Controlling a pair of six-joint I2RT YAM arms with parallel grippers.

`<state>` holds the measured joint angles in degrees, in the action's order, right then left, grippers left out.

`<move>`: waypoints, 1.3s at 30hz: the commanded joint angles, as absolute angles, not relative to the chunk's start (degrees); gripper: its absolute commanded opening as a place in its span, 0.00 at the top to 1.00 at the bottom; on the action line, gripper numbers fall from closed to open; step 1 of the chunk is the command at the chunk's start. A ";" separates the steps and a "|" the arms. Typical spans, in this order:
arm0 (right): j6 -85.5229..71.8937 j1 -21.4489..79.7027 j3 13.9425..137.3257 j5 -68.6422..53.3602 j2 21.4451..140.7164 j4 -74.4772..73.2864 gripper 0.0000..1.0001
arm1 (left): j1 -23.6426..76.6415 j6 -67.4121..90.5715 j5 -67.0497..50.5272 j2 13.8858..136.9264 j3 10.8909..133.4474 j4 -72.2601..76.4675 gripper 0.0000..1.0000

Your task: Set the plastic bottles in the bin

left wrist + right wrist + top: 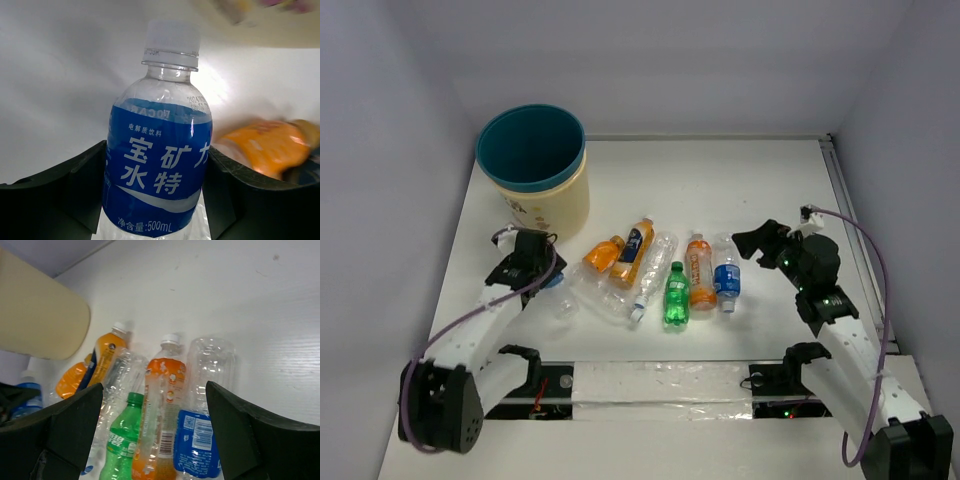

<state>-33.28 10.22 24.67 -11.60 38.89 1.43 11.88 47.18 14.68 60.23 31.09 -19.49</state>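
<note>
The left gripper (pixel 156 147) is half closed, its fingers pressed on both sides of a clear bottle (pixel 157 165) with a white cap and blue label, at 6 o'clock from the cream, teal-rimmed bin (pixel 560 200). The right gripper (pixel 154 386) gapes wide and holds nothing, above the other plastic bottles (pixel 677 295), which lie mid-table.

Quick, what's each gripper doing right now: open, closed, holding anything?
Left gripper: closed on the blue-labelled bottle, fingers against both its sides.
Right gripper: open, holding nothing.
</note>
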 commanded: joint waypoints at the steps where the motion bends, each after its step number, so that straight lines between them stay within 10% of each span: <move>1: -33.75 10.55 26.36 -7.56 42.18 1.50 0.11 | 12.21 47.82 11.80 50.38 31.90 -20.12 0.48; 12: -31.47 10.55 32.16 -5.18 58.17 -2.02 0.11 | 12.74 37.89 8.53 31.21 47.63 -24.71 0.48; 39: -25.14 15.47 51.67 -1.41 86.82 -17.66 0.21 | 12.74 26.37 6.50 31.81 61.08 -13.45 0.47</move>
